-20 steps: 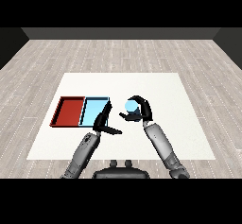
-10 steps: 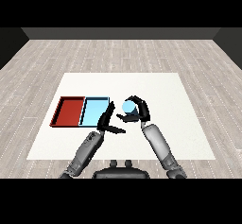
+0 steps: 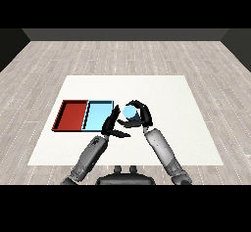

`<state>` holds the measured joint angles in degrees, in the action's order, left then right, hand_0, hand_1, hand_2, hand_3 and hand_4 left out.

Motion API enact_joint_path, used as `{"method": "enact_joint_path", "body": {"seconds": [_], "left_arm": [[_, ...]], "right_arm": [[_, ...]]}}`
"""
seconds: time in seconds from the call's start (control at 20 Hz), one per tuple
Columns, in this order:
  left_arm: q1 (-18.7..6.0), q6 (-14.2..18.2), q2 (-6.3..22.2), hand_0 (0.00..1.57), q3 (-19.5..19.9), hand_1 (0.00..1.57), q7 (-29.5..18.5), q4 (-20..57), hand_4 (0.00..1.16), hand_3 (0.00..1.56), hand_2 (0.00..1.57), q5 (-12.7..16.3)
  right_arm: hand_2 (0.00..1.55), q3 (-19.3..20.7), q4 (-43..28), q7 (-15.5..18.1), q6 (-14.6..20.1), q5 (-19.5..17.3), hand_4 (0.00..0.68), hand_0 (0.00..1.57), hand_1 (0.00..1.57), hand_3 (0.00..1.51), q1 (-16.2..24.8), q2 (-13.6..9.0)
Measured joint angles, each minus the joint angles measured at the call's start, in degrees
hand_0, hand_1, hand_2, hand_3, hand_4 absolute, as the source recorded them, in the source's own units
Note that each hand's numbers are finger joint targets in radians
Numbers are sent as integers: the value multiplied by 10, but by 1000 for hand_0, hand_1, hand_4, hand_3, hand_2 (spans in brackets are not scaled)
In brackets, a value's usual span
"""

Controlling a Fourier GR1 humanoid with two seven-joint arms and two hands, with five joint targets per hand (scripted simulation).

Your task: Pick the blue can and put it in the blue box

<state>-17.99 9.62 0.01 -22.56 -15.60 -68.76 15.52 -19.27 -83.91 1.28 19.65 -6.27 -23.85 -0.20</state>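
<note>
1. Head view: the right hand [image 3: 139, 116] is curled round the blue can [image 3: 129, 111], grasping it above the white worktop [image 3: 191, 128].
2. The can sits just right of the light blue tray [image 3: 98, 115], outside its rim.
3. The left hand [image 3: 112, 125] is released, its fingers straight, reaching over the near right corner of the light blue tray, just beside the can.
4. The red tray [image 3: 72, 115] lies touching the light blue tray on its left side.
5. Both grey forearms come in from the near edge.
</note>
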Motion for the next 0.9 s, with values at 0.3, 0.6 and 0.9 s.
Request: {"method": "enact_joint_path", "body": {"seconds": [0.3, 0.6, 0.9], "left_arm": [[-10, 0, 0, 0, 2, 0, -16, 21, 0, 0, 0, 5], [-25, 15, 0, 0, -20, 0, -20, 24, 0, 0, 0, 27], [-40, 36, 0, 0, -51, 0, -35, 34, 0, 0, 0, 55]], "right_arm": [[1454, -26, 8, 3, 20, 12, 605, 1463, 1463, 1400, -18, 1], [1454, -53, 21, 19, 52, 49, 608, 1451, 1451, 1383, -22, 2], [1450, -64, 30, 33, 70, 90, 601, 1442, 1442, 1391, -29, 2]]}}
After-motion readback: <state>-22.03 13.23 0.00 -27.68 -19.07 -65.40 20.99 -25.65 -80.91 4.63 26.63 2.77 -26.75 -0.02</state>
